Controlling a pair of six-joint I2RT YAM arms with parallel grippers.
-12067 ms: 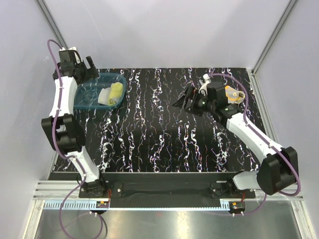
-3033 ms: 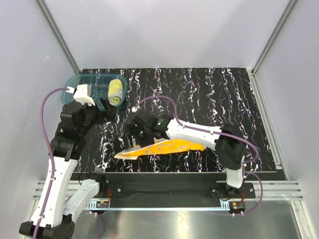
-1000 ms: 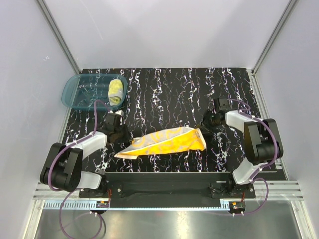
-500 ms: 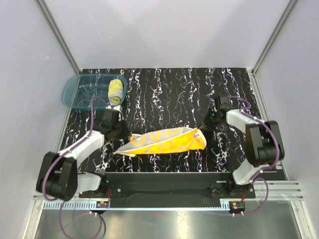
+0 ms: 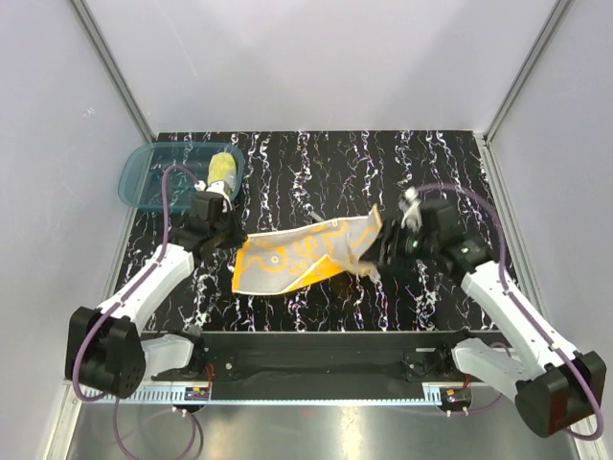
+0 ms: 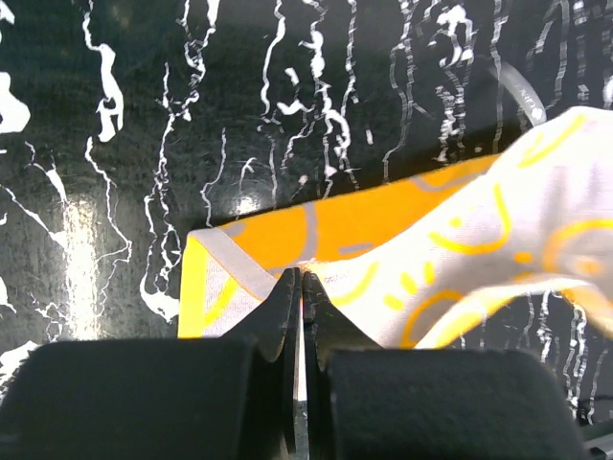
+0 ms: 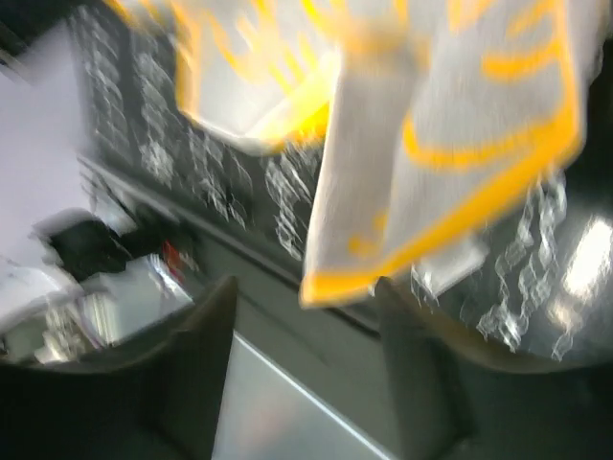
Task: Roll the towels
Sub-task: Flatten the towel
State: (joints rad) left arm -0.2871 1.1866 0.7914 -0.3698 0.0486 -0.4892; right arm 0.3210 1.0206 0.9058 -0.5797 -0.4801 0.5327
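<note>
Orange towel [image 5: 297, 257]: orange on one side, grey-beige with yellow doodles on the other; it was stretched across the near middle of the bench between the two arms, partly opened out, with its right end lifted off the surface
Bench [image 5: 316, 172]: black, streaked with white marbling
Left fingers [image 6: 281, 311]: were pressed tight together on the left edge of the orange towel, pinching the cloth where the orange face met the pale face
Right fingers [image 7: 196, 364]: were about half open and opening at the right end of the orange towel; the wrist view was blurred, a pale corner with a yellow border hung near the tips, and whether either finger touched it could not be told
Pale yellow towel [image 5: 223, 173]: was rolled into a short bundle and lay inside the basin at its right end, well apart from the right arm and just beyond the left wrist
Basin [image 5: 144, 182]: translucent teal plastic, sat at the far left corner of the bench
</note>
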